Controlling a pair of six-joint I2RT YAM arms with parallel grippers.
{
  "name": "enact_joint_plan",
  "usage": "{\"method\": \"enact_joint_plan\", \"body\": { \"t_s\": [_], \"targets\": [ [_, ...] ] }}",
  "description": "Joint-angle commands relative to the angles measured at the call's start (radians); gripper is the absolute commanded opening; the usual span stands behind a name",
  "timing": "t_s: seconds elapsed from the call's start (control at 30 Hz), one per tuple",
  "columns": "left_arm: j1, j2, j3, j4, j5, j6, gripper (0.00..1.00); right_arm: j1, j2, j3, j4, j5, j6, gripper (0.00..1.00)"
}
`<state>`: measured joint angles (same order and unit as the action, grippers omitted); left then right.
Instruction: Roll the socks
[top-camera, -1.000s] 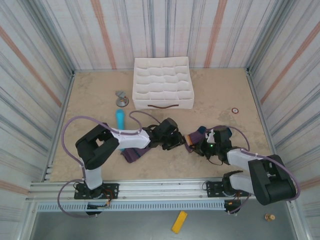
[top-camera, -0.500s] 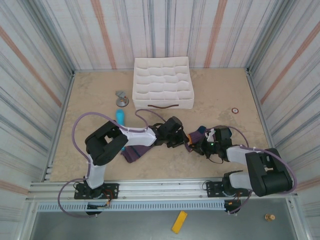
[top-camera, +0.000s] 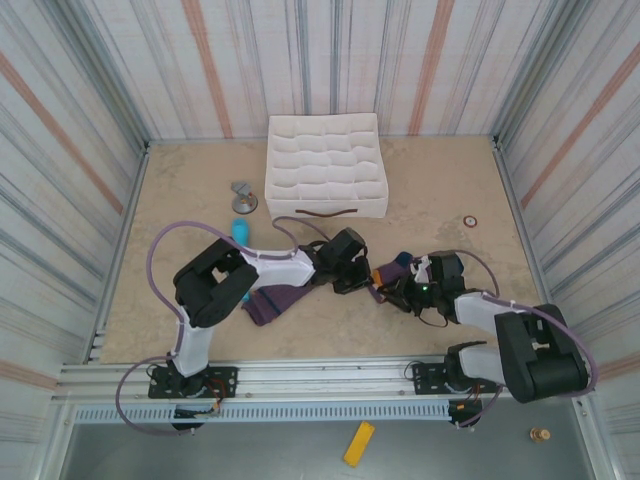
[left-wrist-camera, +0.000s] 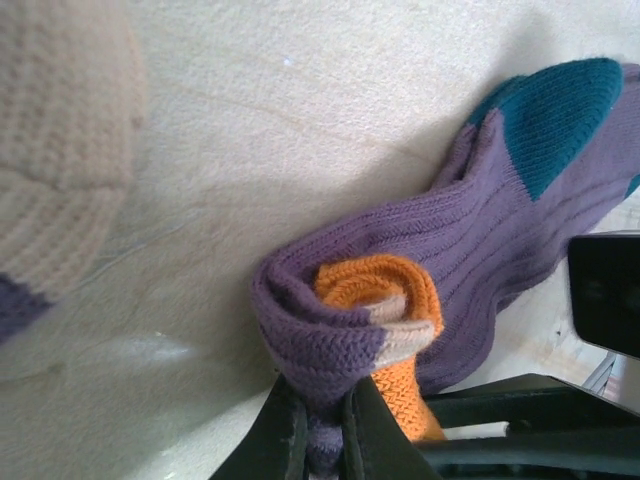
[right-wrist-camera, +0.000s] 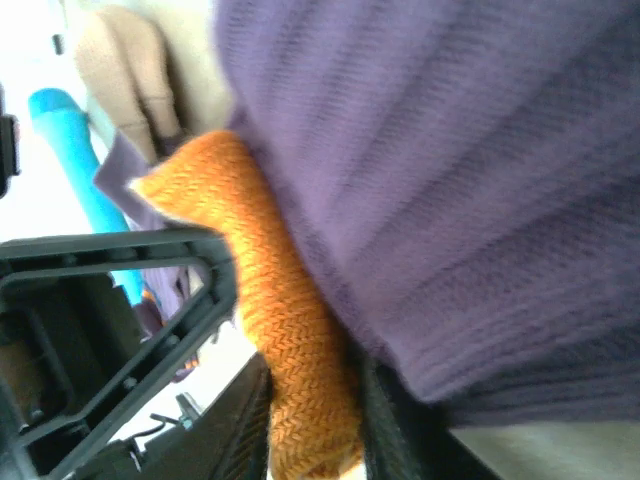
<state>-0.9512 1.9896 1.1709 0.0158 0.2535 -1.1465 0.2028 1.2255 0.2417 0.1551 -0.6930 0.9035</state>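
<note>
One of the socks, purple with an orange cuff and a dark teal toe, lies between the two grippers with its cuff end curled into a small roll. My left gripper is shut on a purple fold of that roll, and in the top view it sits at the roll's left side. My right gripper has the orange cuff filling the gap between its fingers; from above it is at the sock's right. The other purple sock lies flat under the left arm, its tan toe nearby.
A white compartment box stands at the back centre. A light blue cylinder lies just behind the left arm, partly hidden by it, with a small metal piece behind it. A small ring is at the right. Striped walls enclose the table.
My left gripper has moved right, up to the sock's rolled end, and closed on it. The right gripper has stayed at the cuff.
</note>
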Motion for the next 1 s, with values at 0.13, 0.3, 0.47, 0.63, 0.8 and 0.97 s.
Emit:
{"method": "enact_joint_plan", "body": {
  "t_s": [0.13,0.3,0.47,0.63,0.8,0.97],
  "targets": [
    [0.037,-0.045,-0.004,-0.261,-0.051,0.032,0.0,0.143,-0.169,0.133,-0.389,0.232,-0.242,0.6],
    [0.036,-0.089,-0.007,-0.339,-0.058,0.025,0.0,0.348,-0.261,0.21,-0.469,0.469,-0.353,0.64],
    [0.046,-0.111,0.001,-0.395,-0.04,0.025,0.0,0.597,-0.294,0.217,-0.464,0.766,-0.433,0.65],
    [0.079,-0.115,0.006,-0.427,0.016,0.048,0.0,0.812,-0.21,0.244,-0.439,1.025,-0.472,0.66],
    [0.116,-0.119,0.006,-0.447,0.069,0.078,0.0,1.003,-0.063,0.274,-0.375,1.252,-0.511,0.66],
    [0.126,-0.121,0.006,-0.47,0.091,0.095,0.0,1.097,0.074,0.293,-0.276,1.404,-0.572,0.65]
  ]
}}
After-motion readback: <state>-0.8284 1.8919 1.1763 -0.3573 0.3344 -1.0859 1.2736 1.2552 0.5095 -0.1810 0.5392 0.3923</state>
